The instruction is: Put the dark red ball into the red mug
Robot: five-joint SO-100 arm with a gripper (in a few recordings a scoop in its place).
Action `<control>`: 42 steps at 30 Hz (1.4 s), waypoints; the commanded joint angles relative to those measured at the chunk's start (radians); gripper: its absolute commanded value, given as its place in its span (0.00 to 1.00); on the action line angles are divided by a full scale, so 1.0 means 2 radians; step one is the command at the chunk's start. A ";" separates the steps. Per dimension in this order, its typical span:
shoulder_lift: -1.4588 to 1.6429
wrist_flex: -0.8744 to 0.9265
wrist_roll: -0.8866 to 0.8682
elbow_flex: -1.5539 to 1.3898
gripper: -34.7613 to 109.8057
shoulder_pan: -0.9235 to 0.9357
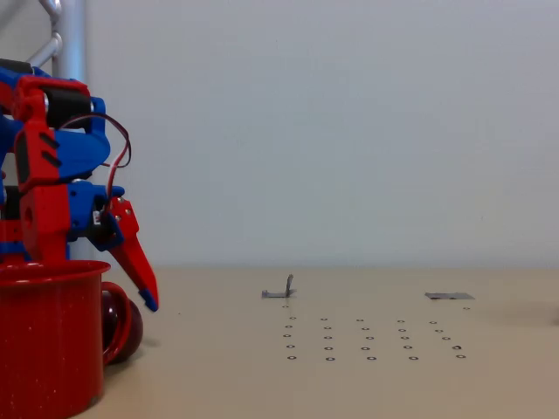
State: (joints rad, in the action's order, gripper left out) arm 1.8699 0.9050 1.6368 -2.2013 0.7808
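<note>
In the fixed view, the red mug stands at the lower left on the pale worktop, its rolled rim turned toward the camera and its handle looping out on the right side. The dark red ball sits on the worktop just behind that handle, partly hidden by it, so it is plainly outside the mug and beside it rather than in it. The red-and-blue arm is folded up above and behind the mug, and its end effector points down and to the right, with one long red finger tipped in blue hanging just above and to the right of the ball. Only that one finger is clear from this side, so I cannot tell whether the end effector is wide or narrow; it does not appear to be gripping the ball. Judging by this, the task is at its start: the ball has yet to be grasped, lifted over the rim and dropped in. Nothing is visible inside the mug from this low angle.
</note>
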 commanded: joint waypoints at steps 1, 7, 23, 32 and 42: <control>0.015 0.010 -0.004 0.029 0.49 0.009; 0.017 0.022 0.007 0.029 0.48 0.011; 0.017 0.036 0.047 0.026 0.44 0.033; 0.021 0.042 0.035 0.030 0.42 0.024; 0.047 0.094 -0.052 0.070 0.40 -0.040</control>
State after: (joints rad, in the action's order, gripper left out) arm 1.8960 1.0630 1.5631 -2.1307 0.7317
